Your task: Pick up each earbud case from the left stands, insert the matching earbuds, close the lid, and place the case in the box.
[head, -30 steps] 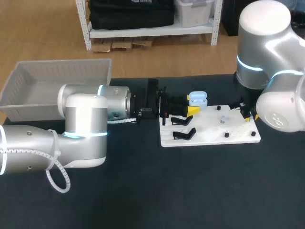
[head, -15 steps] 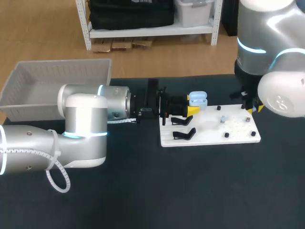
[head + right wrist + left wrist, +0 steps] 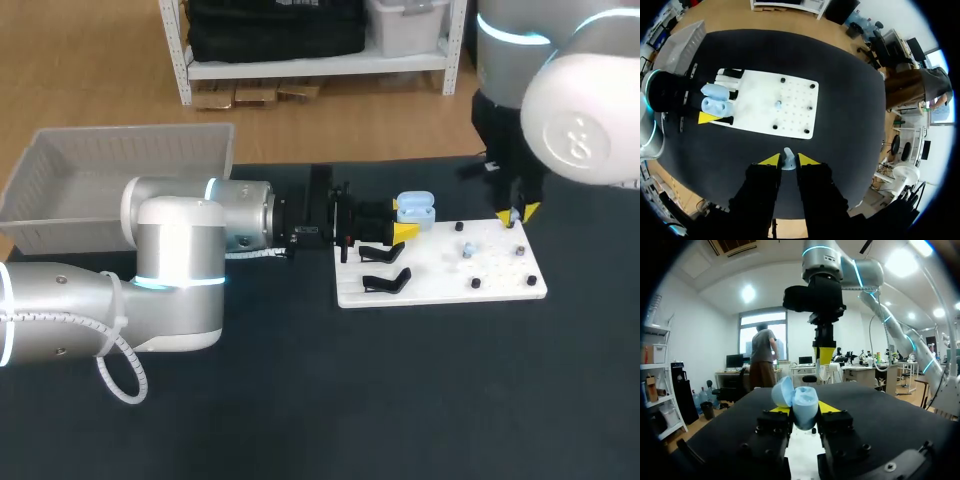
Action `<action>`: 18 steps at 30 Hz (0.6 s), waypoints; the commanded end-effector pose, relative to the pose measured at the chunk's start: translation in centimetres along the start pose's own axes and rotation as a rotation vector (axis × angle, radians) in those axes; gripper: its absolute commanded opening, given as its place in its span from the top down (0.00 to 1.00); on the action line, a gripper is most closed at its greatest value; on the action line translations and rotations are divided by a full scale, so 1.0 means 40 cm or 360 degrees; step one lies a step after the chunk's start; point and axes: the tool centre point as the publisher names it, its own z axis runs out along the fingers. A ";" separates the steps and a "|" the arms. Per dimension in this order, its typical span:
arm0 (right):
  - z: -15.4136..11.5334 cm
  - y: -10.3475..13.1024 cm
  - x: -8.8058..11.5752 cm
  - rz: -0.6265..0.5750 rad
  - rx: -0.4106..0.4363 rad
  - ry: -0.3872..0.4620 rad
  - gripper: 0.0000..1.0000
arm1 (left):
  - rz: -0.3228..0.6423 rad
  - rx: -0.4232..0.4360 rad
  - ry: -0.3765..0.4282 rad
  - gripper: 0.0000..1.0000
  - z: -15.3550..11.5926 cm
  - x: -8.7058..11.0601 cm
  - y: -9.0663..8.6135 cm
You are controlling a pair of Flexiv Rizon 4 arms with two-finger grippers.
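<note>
A light-blue earbud case [image 3: 416, 206] with its lid open sits at the left end of the white board [image 3: 440, 285]. My left gripper [image 3: 404, 227] is shut on it from both sides. In the left wrist view the case [image 3: 804, 401] fills the gap between the yellow tips [image 3: 799, 411]. My right gripper [image 3: 513, 216] hangs above the board's far right corner. In its wrist view it [image 3: 788, 160] is shut on a small pale earbud [image 3: 788, 161], high over the table. Another earbud [image 3: 466, 250] stands on the board.
Two empty black stands [image 3: 385, 256] [image 3: 385, 282] sit on the board's left part, with small black pegs [image 3: 476, 283] on the right part. A grey plastic box [image 3: 110, 170] stands at the table's back left. Dark tabletop [image 3: 400, 400] lies in front.
My right arm has risen and swung back from the board's right edge toward its far corner, its gripper still shut. The left arm and the case have not moved.
</note>
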 end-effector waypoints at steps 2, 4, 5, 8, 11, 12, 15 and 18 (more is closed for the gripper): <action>-0.001 -0.008 0.019 0.0001 -0.0008 -0.0032 1.00 | 0.0004 -0.0009 -0.0004 1.00 0.000 0.001 -0.003; -0.001 -0.008 0.019 0.0001 -0.0008 -0.0032 1.00 | 0.0004 -0.0009 -0.0004 1.00 0.000 0.001 -0.003; -0.001 -0.008 0.019 0.0001 -0.0008 -0.0032 1.00 | 0.0004 -0.0009 -0.0004 1.00 0.000 0.001 -0.003; -0.006 -0.005 0.016 0.0056 0.0013 -0.0050 1.00 | 0.0004 -0.0009 -0.0004 1.00 0.000 0.001 -0.003; -0.038 0.038 -0.002 0.0272 -0.0083 -0.0084 1.00 | 0.0004 -0.0009 -0.0004 1.00 0.000 0.001 -0.003; -0.045 0.055 -0.002 0.0344 -0.0092 -0.0075 1.00 | 0.0004 -0.0009 -0.0004 1.00 0.000 0.001 -0.003; -0.054 0.101 -0.009 0.0553 -0.0059 -0.0037 1.00 | 0.0004 -0.0009 -0.0004 1.00 0.000 0.001 -0.003; -0.057 0.134 -0.020 0.0710 -0.0068 0.0067 1.00 | 0.0004 -0.0009 -0.0004 1.00 0.000 0.001 -0.003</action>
